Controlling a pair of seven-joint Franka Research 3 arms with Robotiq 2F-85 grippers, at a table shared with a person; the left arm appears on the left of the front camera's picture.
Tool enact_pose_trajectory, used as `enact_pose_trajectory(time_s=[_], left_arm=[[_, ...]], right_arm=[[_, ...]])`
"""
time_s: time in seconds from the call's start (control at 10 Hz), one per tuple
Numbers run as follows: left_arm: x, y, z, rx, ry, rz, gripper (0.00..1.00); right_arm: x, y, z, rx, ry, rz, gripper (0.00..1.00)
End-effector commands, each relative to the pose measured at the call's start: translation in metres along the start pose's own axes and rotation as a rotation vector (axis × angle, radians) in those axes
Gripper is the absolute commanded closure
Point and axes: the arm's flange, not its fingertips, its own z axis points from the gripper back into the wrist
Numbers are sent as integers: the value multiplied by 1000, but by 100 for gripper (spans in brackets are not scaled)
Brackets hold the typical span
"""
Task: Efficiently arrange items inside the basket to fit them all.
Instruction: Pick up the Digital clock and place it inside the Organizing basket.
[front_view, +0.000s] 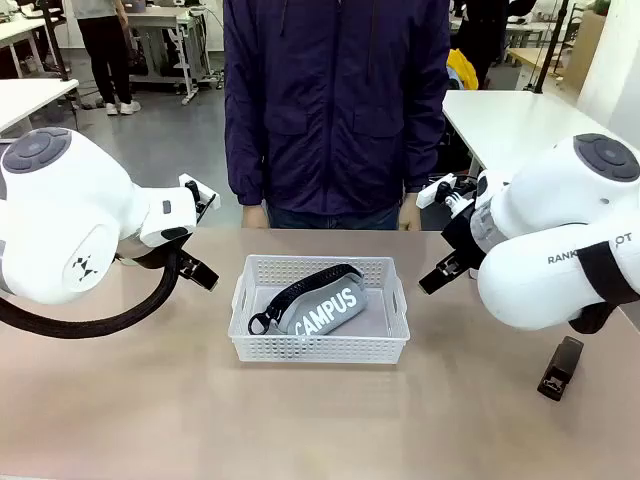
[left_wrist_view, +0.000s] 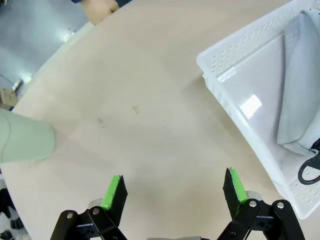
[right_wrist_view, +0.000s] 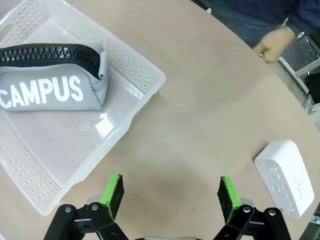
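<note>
The white lattice basket (front_view: 318, 348) stands mid-table with the grey "CAMPUS" pouch (front_view: 325, 303) lying slantwise inside it. The black stapler (front_view: 560, 368) lies on the table at the right, below my right arm. In the left wrist view, the pale green cup (left_wrist_view: 25, 142) lies at the left edge. My left gripper (left_wrist_view: 174, 190) hovers open over bare table between the cup and the basket (left_wrist_view: 235, 70). My right gripper (right_wrist_view: 170, 194) is open above the table beside the basket's corner (right_wrist_view: 150, 75), with the small white box (right_wrist_view: 286, 177) off to its right.
A person in a dark jacket stands at the far edge, with both hands (right_wrist_view: 274, 42) near the table rim. The wooden tabletop (front_view: 320, 420) stretches in front of the basket. Both arm bodies flank the basket.
</note>
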Motion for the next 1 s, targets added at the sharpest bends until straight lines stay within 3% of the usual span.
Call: enact_pose_trajectory(time_s=[0.0,0.9], left_arm=[[0,0,0,0,0,0,0],[0,0,0,0,0,0,0]], right_arm=[[0,0,0,0,0,0,0],[0,0,0,0,0,0,0]])
